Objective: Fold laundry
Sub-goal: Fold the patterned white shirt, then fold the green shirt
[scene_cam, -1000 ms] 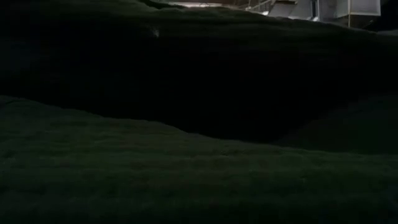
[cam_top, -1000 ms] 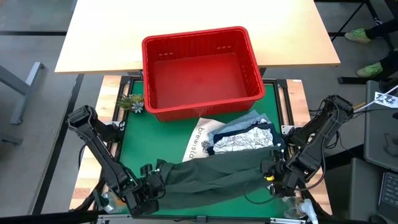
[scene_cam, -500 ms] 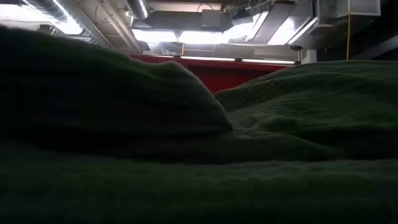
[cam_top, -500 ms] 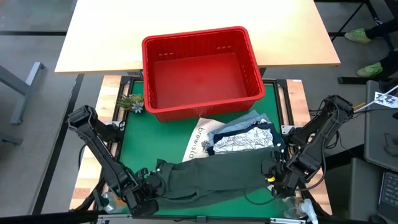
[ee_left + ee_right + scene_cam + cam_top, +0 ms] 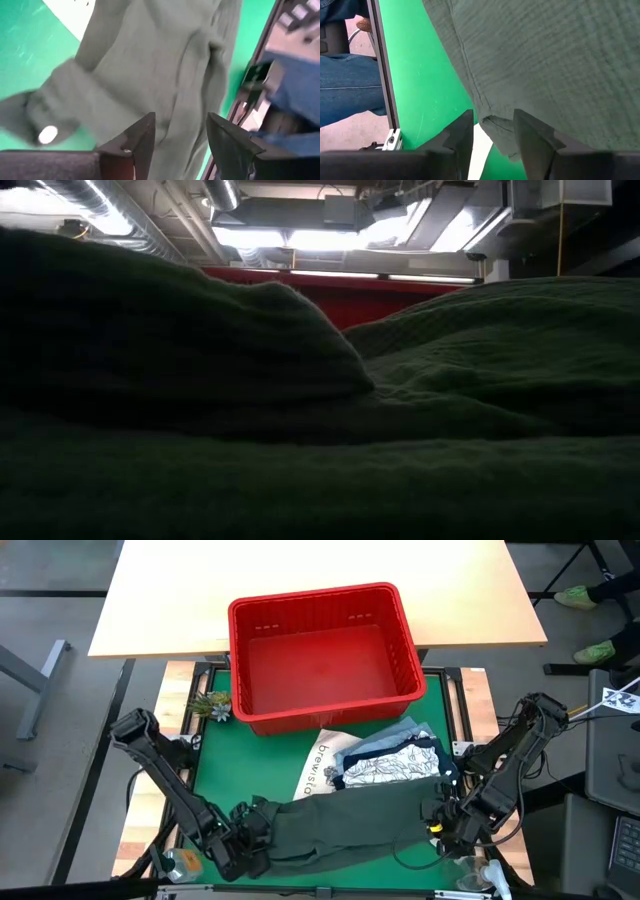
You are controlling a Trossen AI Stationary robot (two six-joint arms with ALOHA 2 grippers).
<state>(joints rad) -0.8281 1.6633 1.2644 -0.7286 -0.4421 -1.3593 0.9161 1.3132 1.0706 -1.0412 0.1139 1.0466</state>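
Along the lower edge of the high view I see the olive garment (image 5: 345, 823) spread on the green tabletop (image 5: 245, 765), not folded yet. Left pincer (image 5: 255, 840) and right pincer (image 5: 437, 820) stand open over its ends, holding nothing. Other laundry (image 5: 390, 760) lies folded in a stack.
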